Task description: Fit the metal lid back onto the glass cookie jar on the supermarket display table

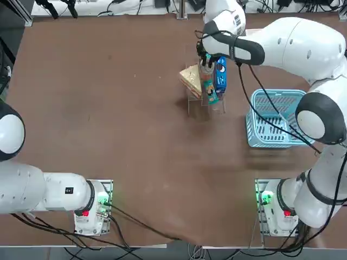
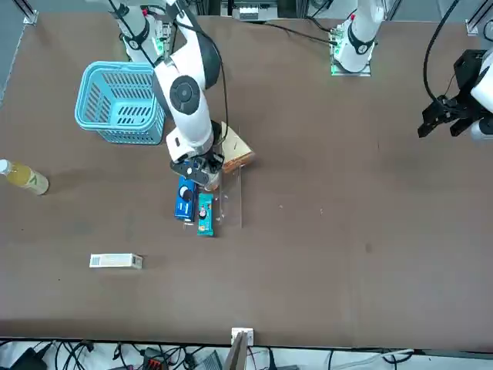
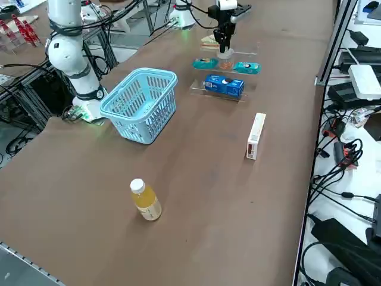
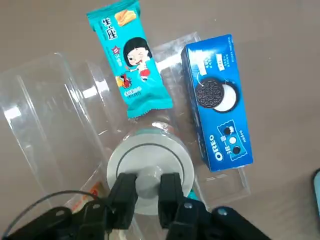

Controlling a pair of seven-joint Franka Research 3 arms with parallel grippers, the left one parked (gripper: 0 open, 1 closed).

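The right gripper (image 4: 148,192) pinches the small central knob of the lid (image 4: 150,167), its fingers drawn narrow on it. In the wrist view the lid sits level over the jar (image 4: 156,131), whose glass wall shows just beyond the lid's rim. Whether the lid is fully seated or a little proud of the rim cannot be told. The jar stands in a clear rack (image 4: 47,107) toward the far edge of the table (image 1: 108,135), right of its middle, between two teal snack packs.

Judged from this, the task is nearly done: the lid is over the mouth and centred. What seems left is to settle it, let go of the knob and lift clear.

By count there is one lid, one jar, two teal packs and one Oreo box. There is also one wrapped sandwich (image 1: 191,77) at the rack's left side and one blue basket (image 1: 274,119) near the table's right edge. One juice bottle (image 3: 145,201) and one small white box (image 3: 256,136) lie well apart from the rack.
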